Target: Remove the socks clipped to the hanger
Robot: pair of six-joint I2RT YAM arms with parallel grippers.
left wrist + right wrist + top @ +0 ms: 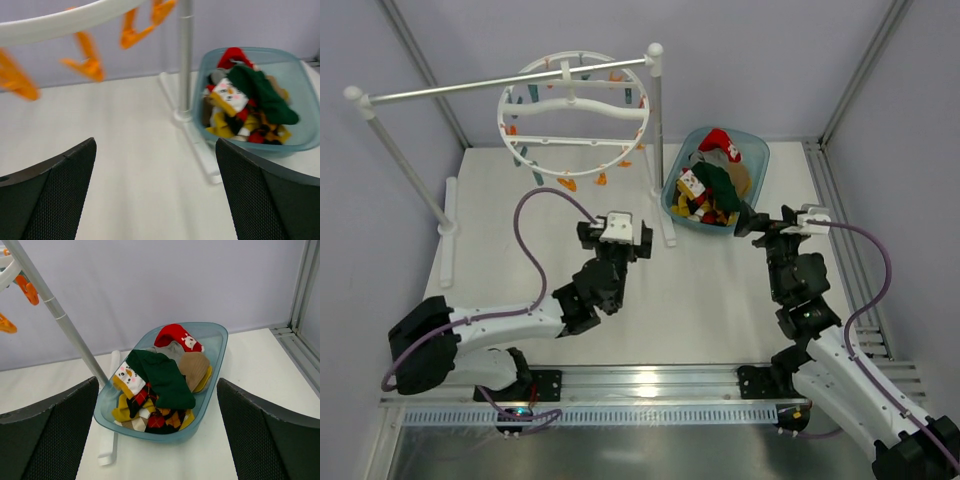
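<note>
Under the rail [510, 87], the hanger [572, 110] hangs with no sock visible on its clips; the socks [712, 185] lie heaped in the blue tub [761, 158]. Left claw [615, 236] and right claw [767, 222] both gape wide, empty. Probably wisest: check the far clips, keeping clear of the hanger.
</note>
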